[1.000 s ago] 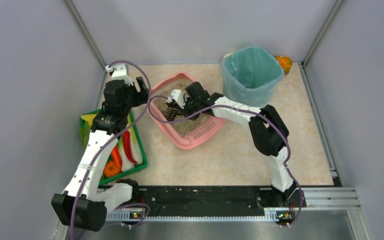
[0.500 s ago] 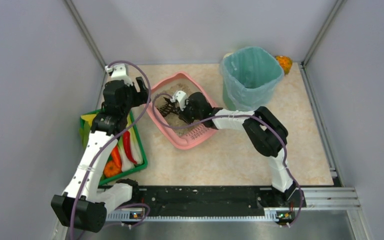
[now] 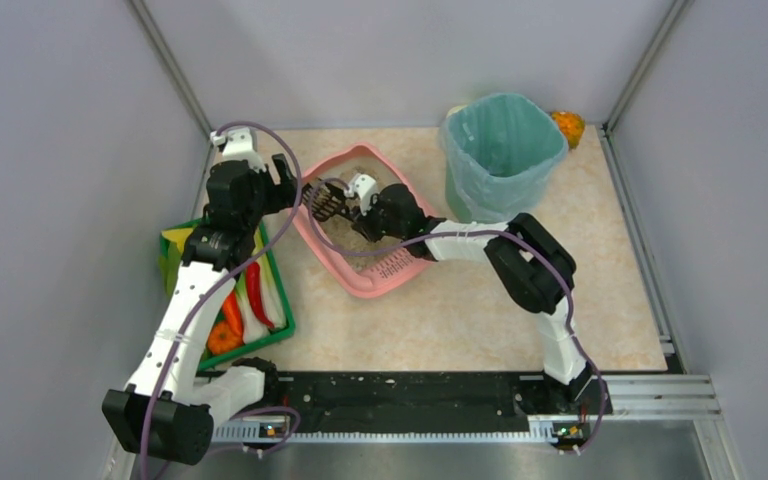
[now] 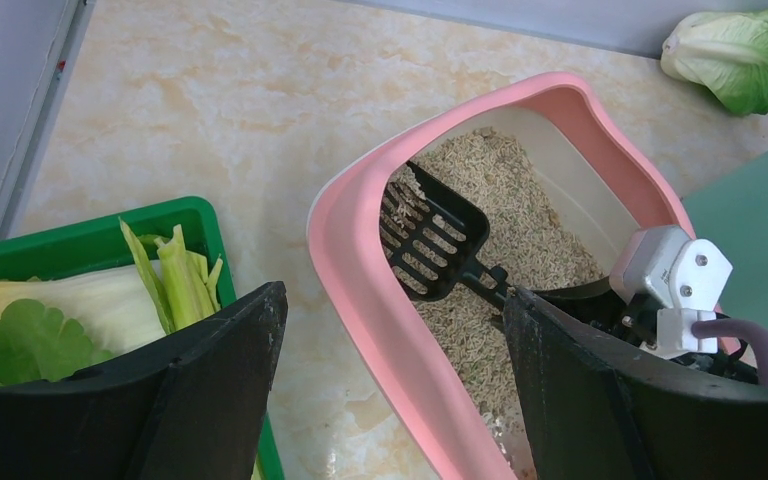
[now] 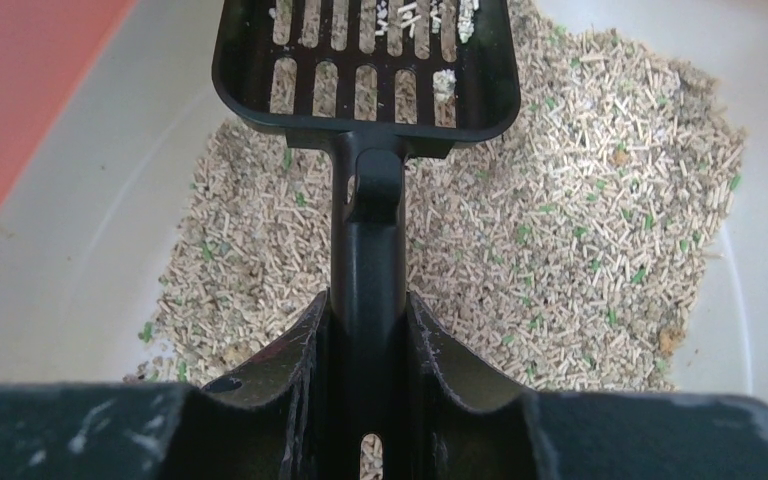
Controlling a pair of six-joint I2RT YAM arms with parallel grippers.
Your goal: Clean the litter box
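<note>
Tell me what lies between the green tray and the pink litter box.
Only bare beige tabletop. The left wrist view shows the strip between the green tray and the litter box with nothing on it.

**Operator:** What does the right gripper (image 5: 365,305) hold?

**Technician:** The handle of a black slotted scoop (image 5: 368,210). The fingers (image 5: 305,350) press against the handle, one on each side.

**Operator:** Where is the scoop head?

**Technician:** At the top of the view, over the litter (image 5: 560,230). Whether the two touch cannot be determined. A few pale pellets lie on its slots.

**Operator:** And the surroundings?

**Technician:** Beige litter with green specks covers the floor of the litter box (image 5: 80,200). The pale inner wall is bare at left and right. The pink rim shows at upper left.
</note>
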